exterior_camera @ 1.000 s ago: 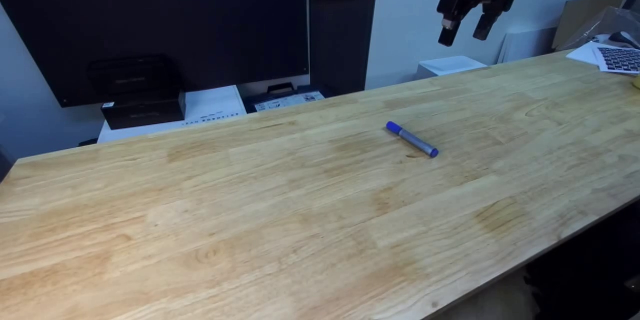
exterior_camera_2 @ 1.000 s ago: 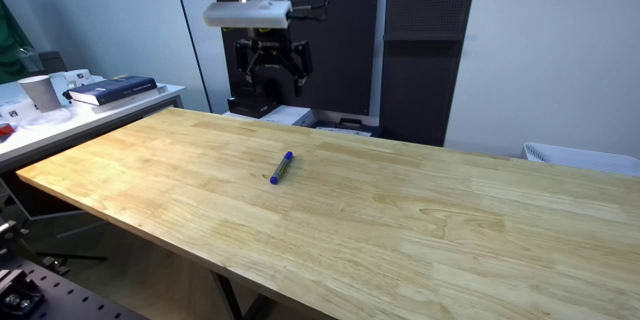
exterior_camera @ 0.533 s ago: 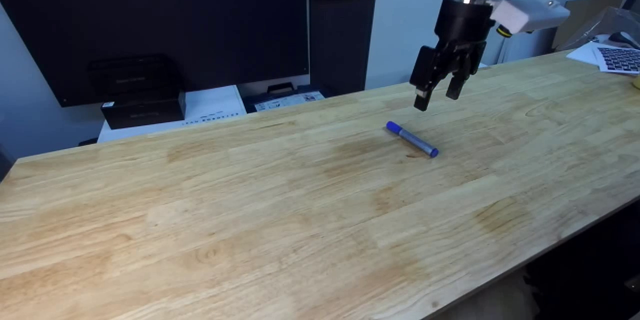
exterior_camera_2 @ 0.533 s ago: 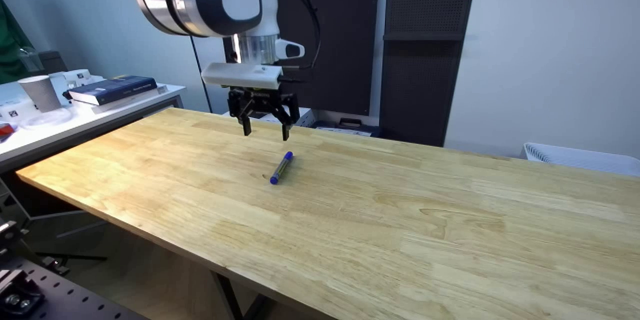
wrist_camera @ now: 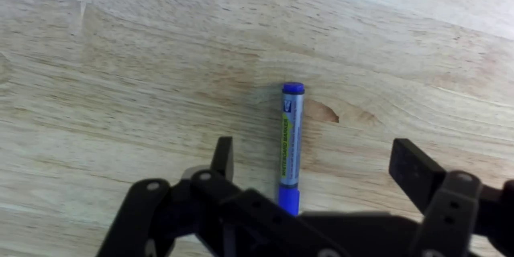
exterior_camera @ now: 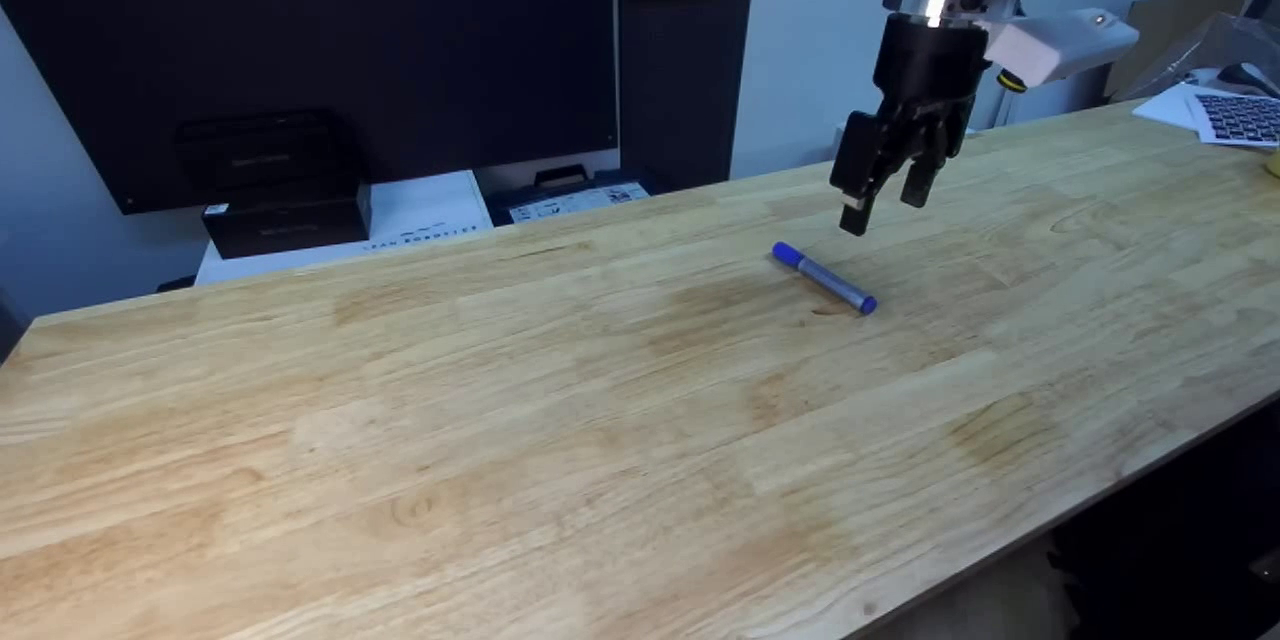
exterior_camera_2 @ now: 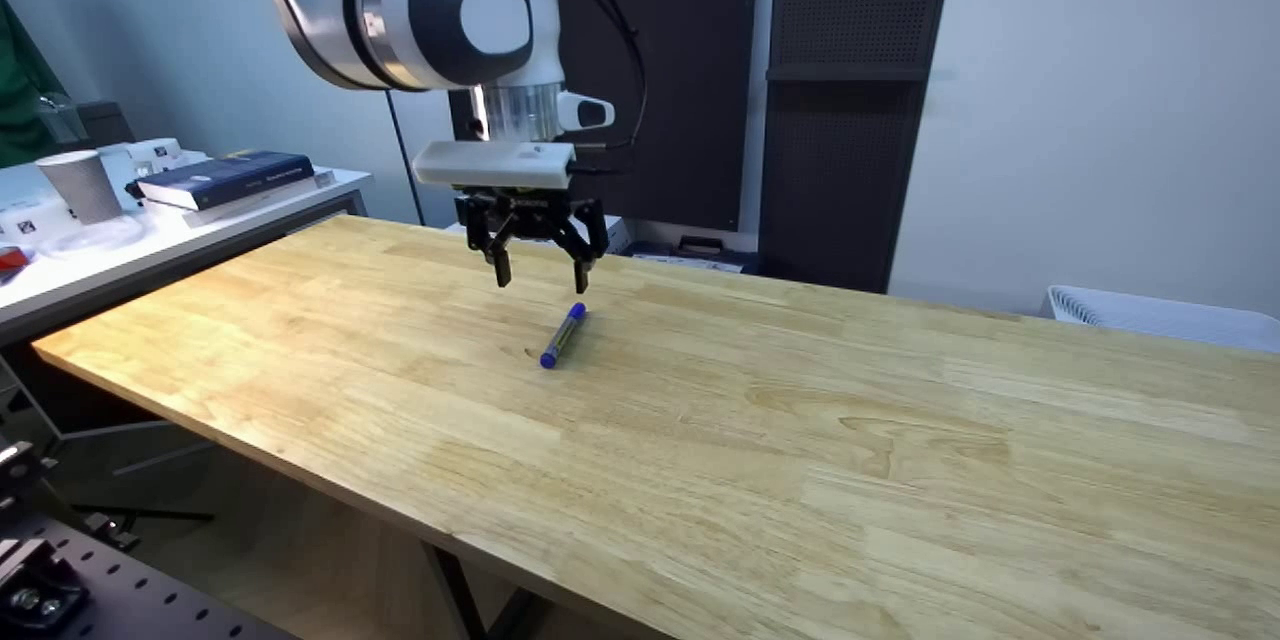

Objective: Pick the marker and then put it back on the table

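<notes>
Wrist view: gripper (wrist_camera: 313, 156) nearest the camera, its fingers (wrist_camera: 413, 170) wide apart at 9 and 3 o'clock of the marker (wrist_camera: 290, 144). Marker lies flat on the wooden table (wrist_camera: 120, 72), seen in the gap between them; blue cap toward 6 o'clock, partly behind the gripper's linkage. In both exterior views the fingertips hang above the table, clear of the marker; in an exterior view the gripper sits toward 11 o'clock from it. Farther off in that view, near 9 o'clock, a grey cup (exterior_camera_2: 84, 188) stands on a white side desk (exterior_camera_2: 175, 235). Farthest, at 12: a dark board (exterior_camera_2: 690, 80).
</notes>
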Motion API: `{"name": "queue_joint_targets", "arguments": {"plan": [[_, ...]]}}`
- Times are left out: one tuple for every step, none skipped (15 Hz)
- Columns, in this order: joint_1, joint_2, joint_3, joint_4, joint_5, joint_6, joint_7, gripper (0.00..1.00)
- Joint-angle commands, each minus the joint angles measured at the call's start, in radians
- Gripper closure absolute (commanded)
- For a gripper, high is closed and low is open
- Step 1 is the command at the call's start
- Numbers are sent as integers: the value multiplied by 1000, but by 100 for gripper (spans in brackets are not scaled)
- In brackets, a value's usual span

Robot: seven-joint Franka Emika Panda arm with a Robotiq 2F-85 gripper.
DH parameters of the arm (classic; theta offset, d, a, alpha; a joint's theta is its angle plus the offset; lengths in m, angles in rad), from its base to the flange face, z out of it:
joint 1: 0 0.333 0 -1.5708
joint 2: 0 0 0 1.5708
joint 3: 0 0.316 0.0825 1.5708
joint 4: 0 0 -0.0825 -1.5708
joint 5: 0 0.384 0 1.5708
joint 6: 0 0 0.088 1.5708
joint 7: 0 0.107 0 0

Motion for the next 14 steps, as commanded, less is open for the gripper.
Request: {"name": "queue_joint_targets", "arguments": {"plan": [[-26,64,2,30,-22,16,29,0],[-35,83,8,38,-17,22,22,0],[-38,100,10,44,-17,34,24,0],[-34,118,8,52,-22,51,33,0],[-37,136,11,62,-21,65,34,0],[-38,153,12,74,-21,78,36,0],[-40,175,14,91,-20,88,37,0],[-42,195,14,107,-21,92,37,0],[-46,216,16,129,-20,89,35,0],[-48,231,16,145,-19,88,37,0],[-53,245,20,161,-17,86,34,0],[-55,255,22,175,-17,86,33,4],[-54,263,21,187,-20,85,34,27],[-52,268,22,196,-21,83,36,29]]}}
